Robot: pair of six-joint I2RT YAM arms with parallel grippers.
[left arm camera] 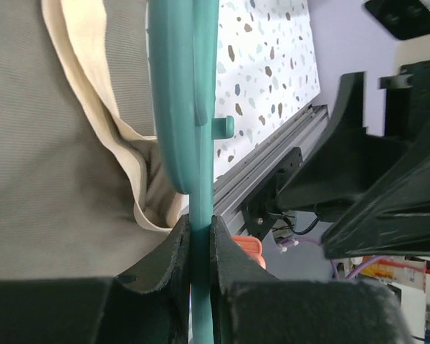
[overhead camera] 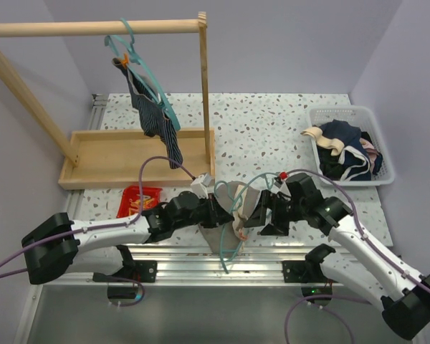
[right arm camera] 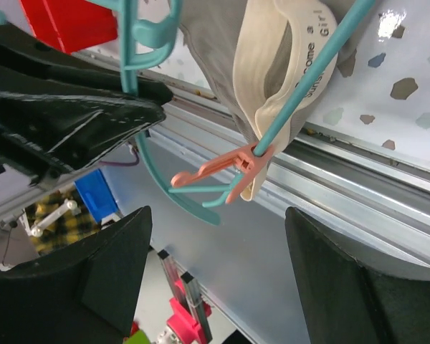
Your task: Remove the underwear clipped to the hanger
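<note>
Looked down on a speckled desk (overhead camera: 258, 129) walled in pale lilac. Found, far left, a wooden rack (overhead camera: 93, 29) carrying a teal hanger (overhead camera: 147, 75) with the navy striped briefs (overhead camera: 154, 118) clipped under it, hanging above the rack's tray (overhead camera: 93, 154). Noted a red tray of clips nearer the front. Saw the left end effector (left arm camera: 201, 236) pressed tight onto the thin bar of a second teal hanger (left arm camera: 179, 107) over the desk's near edge, the grey-beige briefs (left arm camera: 57, 143) draped against it, an orange clip (right arm camera: 215, 172) touching their cream waistband. Saw the right end effector (right arm camera: 215, 279) spread wide just beside, gripping nothing. Spotted, far right, a white basket (overhead camera: 340, 110) of clothes.
</note>
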